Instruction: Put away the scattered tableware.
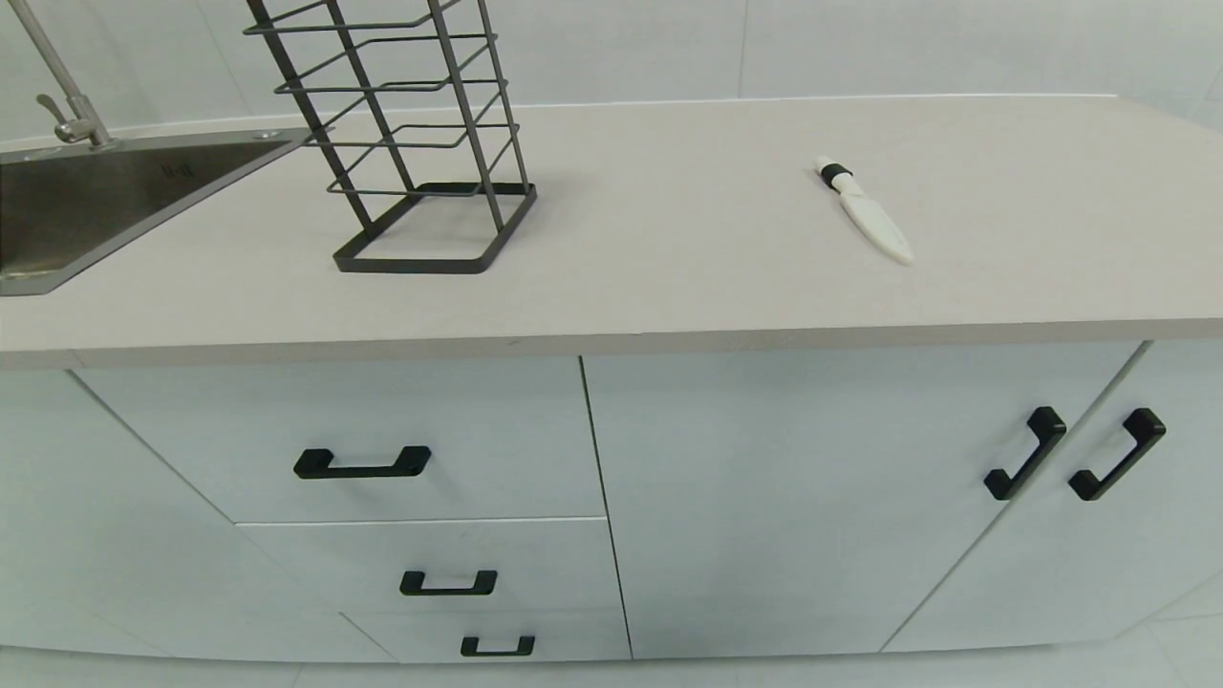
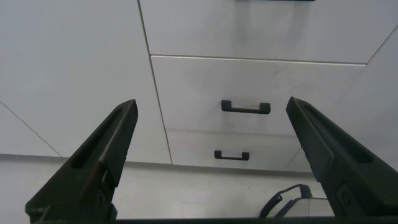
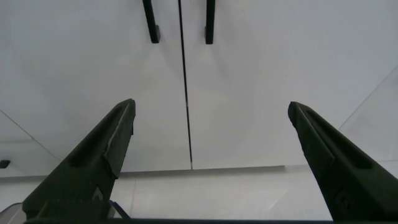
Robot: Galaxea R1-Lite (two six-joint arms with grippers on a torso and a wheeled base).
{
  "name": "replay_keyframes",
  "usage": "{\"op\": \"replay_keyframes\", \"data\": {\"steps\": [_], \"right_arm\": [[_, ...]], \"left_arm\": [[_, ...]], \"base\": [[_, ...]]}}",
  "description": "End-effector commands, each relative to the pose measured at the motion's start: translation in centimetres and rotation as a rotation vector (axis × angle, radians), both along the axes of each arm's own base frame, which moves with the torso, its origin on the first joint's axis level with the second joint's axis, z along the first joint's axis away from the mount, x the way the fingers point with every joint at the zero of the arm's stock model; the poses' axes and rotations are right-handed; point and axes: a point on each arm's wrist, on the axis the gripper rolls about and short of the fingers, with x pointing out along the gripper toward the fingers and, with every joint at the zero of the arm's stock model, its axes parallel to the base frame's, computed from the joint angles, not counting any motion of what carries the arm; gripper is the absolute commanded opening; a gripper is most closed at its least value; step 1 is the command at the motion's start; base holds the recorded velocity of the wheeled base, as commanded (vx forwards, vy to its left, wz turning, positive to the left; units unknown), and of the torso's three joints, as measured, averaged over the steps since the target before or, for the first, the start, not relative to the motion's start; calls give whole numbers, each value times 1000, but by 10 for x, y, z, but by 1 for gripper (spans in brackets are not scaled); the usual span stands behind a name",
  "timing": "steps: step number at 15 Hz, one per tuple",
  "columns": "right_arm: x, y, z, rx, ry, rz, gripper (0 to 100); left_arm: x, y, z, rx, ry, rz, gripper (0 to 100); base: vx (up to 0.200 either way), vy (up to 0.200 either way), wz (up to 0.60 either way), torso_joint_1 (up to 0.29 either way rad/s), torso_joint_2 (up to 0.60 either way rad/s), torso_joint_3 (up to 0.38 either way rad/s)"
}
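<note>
A white knife (image 1: 865,210) with a black band near its handle end lies on the pale countertop (image 1: 669,248), right of centre. A dark wire rack (image 1: 420,134) stands on the counter to the left, with nothing in it. My left gripper (image 2: 211,115) is open, held above counter height, facing the drawer fronts with nothing between its fingers. My right gripper (image 3: 211,115) is open too, facing the two cabinet doors, also holding nothing.
A steel sink (image 1: 86,201) with a tap (image 1: 62,86) is set into the counter's far left. Below the counter are three drawers with black handles (image 1: 363,465) on the left and cabinet doors with black handles (image 1: 1027,454) on the right.
</note>
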Motion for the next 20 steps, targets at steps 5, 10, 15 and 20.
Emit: {"op": "replay_keyframes", "data": {"steps": [5, 10, 15, 20], "right_arm": [[0, 0, 0, 4, 1, -1, 100], [0, 0, 0, 3, 1, -1, 100], [0, 0, 0, 1, 1, -1, 100], [0, 0, 0, 1, 1, -1, 100]], "left_arm": [[0, 0, 0, 39, 3, 0, 100], [0, 0, 0, 62, 4, -10, 100], [0, 0, 0, 61, 4, -10, 100], [0, 0, 0, -4, 0, -7, 100]], "base": [[0, 0, 0, 178, -269, -115], [0, 0, 0, 244, -503, -228], [0, 0, 0, 205, -492, -228], [0, 0, 0, 321, -497, -243]]}}
